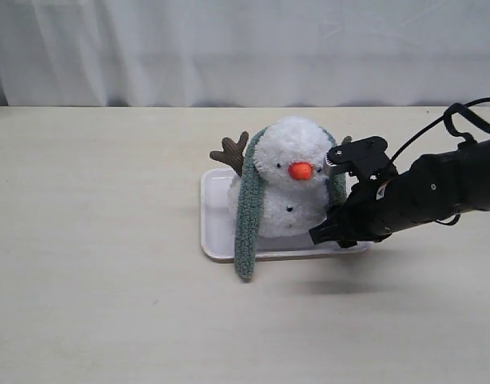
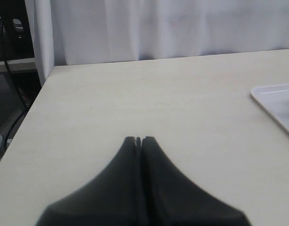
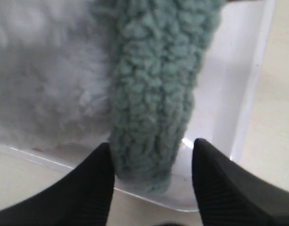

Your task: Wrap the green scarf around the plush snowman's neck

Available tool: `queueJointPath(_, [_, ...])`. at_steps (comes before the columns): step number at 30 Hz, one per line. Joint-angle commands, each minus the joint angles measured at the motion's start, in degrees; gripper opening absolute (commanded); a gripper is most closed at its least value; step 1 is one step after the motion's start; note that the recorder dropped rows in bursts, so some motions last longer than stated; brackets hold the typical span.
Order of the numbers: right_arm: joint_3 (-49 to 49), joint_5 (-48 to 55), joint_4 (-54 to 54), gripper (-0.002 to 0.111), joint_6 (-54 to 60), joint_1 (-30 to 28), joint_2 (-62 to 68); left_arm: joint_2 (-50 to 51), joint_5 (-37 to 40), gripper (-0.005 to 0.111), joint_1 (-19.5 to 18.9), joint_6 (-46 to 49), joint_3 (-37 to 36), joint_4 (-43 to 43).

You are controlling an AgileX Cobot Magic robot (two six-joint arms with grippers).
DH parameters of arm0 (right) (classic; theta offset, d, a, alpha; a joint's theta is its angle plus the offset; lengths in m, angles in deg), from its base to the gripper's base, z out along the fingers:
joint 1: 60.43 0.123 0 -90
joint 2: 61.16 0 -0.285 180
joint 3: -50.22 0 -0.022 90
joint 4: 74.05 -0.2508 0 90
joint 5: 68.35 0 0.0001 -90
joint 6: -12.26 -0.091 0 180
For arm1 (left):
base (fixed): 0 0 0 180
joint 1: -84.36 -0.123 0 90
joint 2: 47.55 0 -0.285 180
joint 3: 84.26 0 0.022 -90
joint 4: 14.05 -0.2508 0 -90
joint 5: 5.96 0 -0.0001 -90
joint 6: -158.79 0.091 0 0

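Right fingers (image 3: 87,188) spread wide, straddling one end of the fuzzy grey-green fleece scarf (image 3: 153,94) draped over the fluffy white plush snowman (image 1: 288,160), other end hanging at 7 o'clock; left fingers (image 2: 130,179) pressed together.

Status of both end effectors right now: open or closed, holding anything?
Left end effector: closed, holding nothing.
Right end effector: open, straddling the end of the green scarf, not clamped.
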Motion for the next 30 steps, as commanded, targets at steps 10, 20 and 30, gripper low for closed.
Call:
queueJointPath(10, [-1.05, 3.53, -0.03, 0.004, 0.8, 0.47, -3.26, -0.2, -0.78, 0.0, 0.41, 0.08, -0.18, 0.17])
queueJointPath(20, [-7.71, 2.85, -0.03, 0.004, 0.68, 0.47, -7.69, -0.2, -0.78, 0.0, 0.41, 0.08, -0.18, 0.17])
queueJointPath(30, [-8.5, 3.94, -1.53, 0.004, 0.15, 0.47, -7.58, -0.2, -0.78, 0.0, 0.41, 0.08, -0.18, 0.17])
